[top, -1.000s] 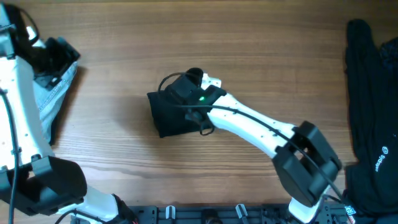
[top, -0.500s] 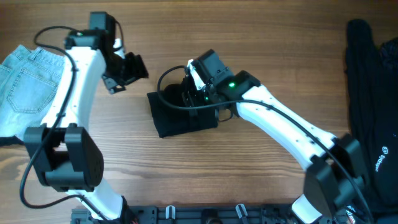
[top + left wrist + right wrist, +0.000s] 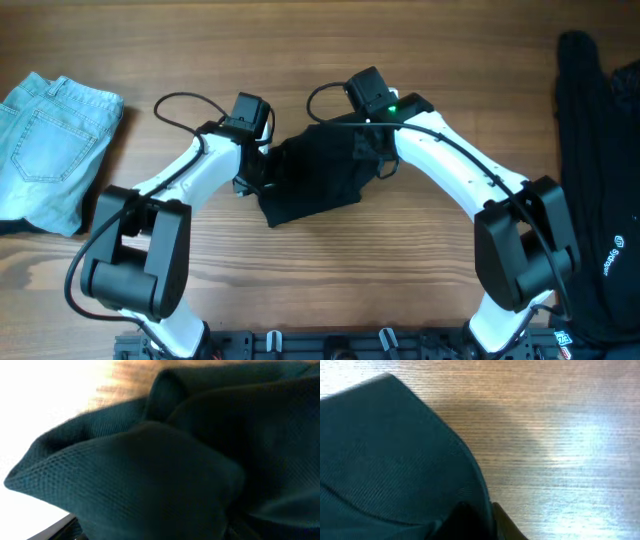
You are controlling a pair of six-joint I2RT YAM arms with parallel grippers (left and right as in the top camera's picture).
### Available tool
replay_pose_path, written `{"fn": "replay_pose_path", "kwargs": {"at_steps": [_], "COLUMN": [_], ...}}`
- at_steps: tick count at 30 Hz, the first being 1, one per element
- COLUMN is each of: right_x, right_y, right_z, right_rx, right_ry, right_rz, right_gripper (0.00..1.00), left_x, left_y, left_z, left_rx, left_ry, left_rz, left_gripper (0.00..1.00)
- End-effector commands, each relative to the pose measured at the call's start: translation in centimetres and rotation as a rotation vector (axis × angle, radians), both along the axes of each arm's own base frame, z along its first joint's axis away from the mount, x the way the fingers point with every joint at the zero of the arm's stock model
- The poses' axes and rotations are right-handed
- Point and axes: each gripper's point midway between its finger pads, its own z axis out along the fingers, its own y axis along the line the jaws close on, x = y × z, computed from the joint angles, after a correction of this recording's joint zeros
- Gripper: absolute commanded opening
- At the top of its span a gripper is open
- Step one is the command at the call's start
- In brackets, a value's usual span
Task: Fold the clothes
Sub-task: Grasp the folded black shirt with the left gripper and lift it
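Observation:
A black garment lies bunched in the middle of the wooden table. My left gripper is at its left edge. In the left wrist view the dark fabric fills the frame, and the fingers show far apart at the bottom corners, open with cloth between them. My right gripper is at the garment's far right edge. In the right wrist view its fingers are pinched on the cloth's edge. More black clothes with white lettering lie at the right edge.
Folded light-blue jeans lie at the far left of the table. Bare wood shows beside the garment in the right wrist view. A black rail runs along the table's front edge.
My left arm swung in from the left to the garment's left edge. My right gripper moved up and right with the cloth, and the folded garment spread wider.

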Motion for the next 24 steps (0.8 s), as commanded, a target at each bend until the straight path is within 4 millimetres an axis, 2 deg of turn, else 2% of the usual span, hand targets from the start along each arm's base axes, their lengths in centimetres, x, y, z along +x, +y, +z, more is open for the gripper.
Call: {"fn": "replay_pose_path", "kwargs": {"at_steps": [1, 3, 5, 7, 8, 9, 10, 12, 15, 16, 19, 21, 24], "right_x": [-2.2, -3.2, -3.4, -3.1, -2.9, -2.6, -2.4, -2.2, -2.1, -2.2, -2.4, -2.5, -2.6], "right_y": [-1.5, -2.3, -3.3, -4.5, -5.0, -5.4, -5.7, -6.3, -6.9, -6.9, -6.8, -6.6, -6.4], "right_z": [-1.9, -2.1, -1.5, -0.3, 0.4, 1.3, 2.1, 3.5, 4.6, 4.6, 4.5, 4.4, 4.4], "right_rx": [-0.071, -0.099, -0.119, -0.136, -0.138, -0.124, -0.113, -0.096, -0.086, -0.085, -0.079, -0.066, -0.057], "right_ry": [0.09, 0.129, 0.133, 0.109, 0.09, 0.068, 0.047, 0.015, -0.008, -0.005, 0.005, 0.014, 0.018], "right_rz": [0.015, 0.005, -0.018, -0.041, -0.053, -0.068, -0.081, -0.099, -0.112, -0.114, -0.113, -0.11, -0.108], "right_gripper": [0.38, 0.45, 0.5, 0.52, 0.53, 0.54, 0.55, 0.57, 0.58, 0.58, 0.58, 0.58, 0.58], "left_x": [-3.0, -2.2, -0.2, 2.1, 2.9, 4.1, 4.7, 5.1, 5.0, 5.2, 5.2, 4.9, 4.6], "left_y": [2.1, 2.6, 4.1, 4.6, 4.5, 4.3, 3.9, 2.5, 0.9, 0.3, -2.6, -3.4, -3.6], "left_z": [-1.8, -0.1, 3.1, 6.5, 7.5, 8.7, 9.0, 9.0, 8.3, 8.0, 7.5, 6.1, 2.9], "left_rx": [0.09, 0.098, 0.156, 0.149, 0.133, 0.108, 0.087, 0.009, -0.071, -0.089, -0.184, -0.213, -0.225], "left_ry": [0.105, 0.062, -0.049, -0.189, -0.238, -0.307, -0.333, -0.331, -0.299, -0.313, -0.393, -0.395, -0.331], "left_rz": [0.028, 0.041, 0.071, 0.104, 0.114, 0.123, 0.122, 0.101, 0.068, 0.005, -0.331, -0.46, -0.48], "left_gripper": [0.74, 0.76, 0.8, 0.91, 0.97, 0.99, 1.0, 1.0, 1.0, 1.0, 1.0, 1.0, 1.0]}}
